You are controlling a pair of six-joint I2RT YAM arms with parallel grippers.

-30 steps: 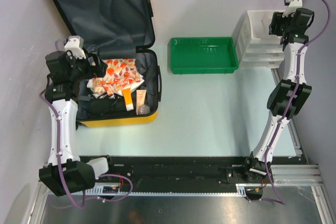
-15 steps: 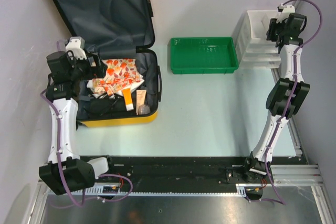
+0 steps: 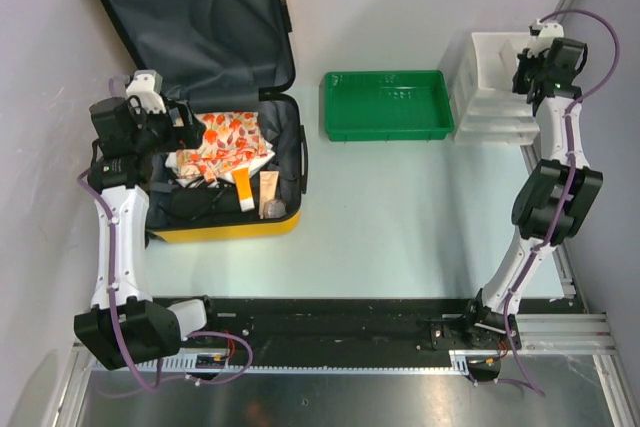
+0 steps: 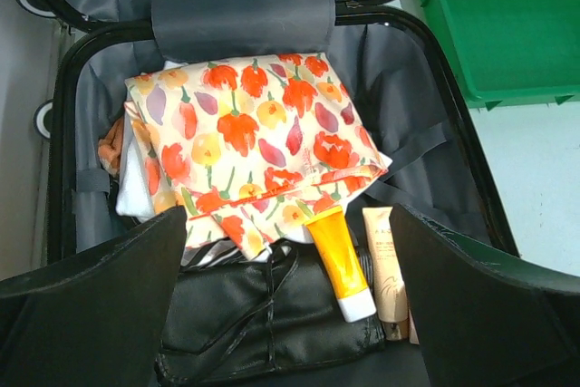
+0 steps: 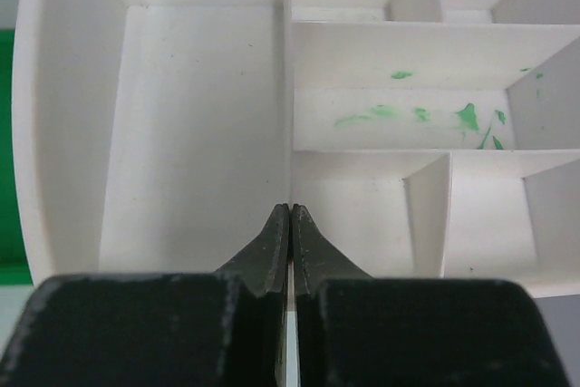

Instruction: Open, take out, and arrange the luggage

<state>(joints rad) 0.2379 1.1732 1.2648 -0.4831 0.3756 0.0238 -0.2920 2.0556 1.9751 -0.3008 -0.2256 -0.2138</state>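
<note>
The yellow luggage [image 3: 225, 229] lies open at the far left, its grey-lined lid [image 3: 190, 17] raised at the back. Its lower half holds a floral pouch [image 4: 254, 142], a yellow tube [image 4: 340, 260], a beige tube [image 4: 388, 265] and a black pouch [image 4: 263, 314]. My left gripper [image 3: 185, 117] hovers open over these contents, nothing between its fingers [image 4: 91, 305]. My right gripper [image 5: 290, 213] is shut above the white organizer [image 5: 199, 133], its tips in line with a divider wall; whether they pinch it I cannot tell.
A green tray [image 3: 385, 105] stands between the luggage and the white organizer [image 3: 490, 82] at the far right. The luggage's black rim [image 4: 453, 133] and a corner of the green tray [image 4: 507, 24] show in the left wrist view.
My right gripper has closed from partly open to shut and shifted slightly over the organizer. The left arm and the luggage contents have not moved.
</note>
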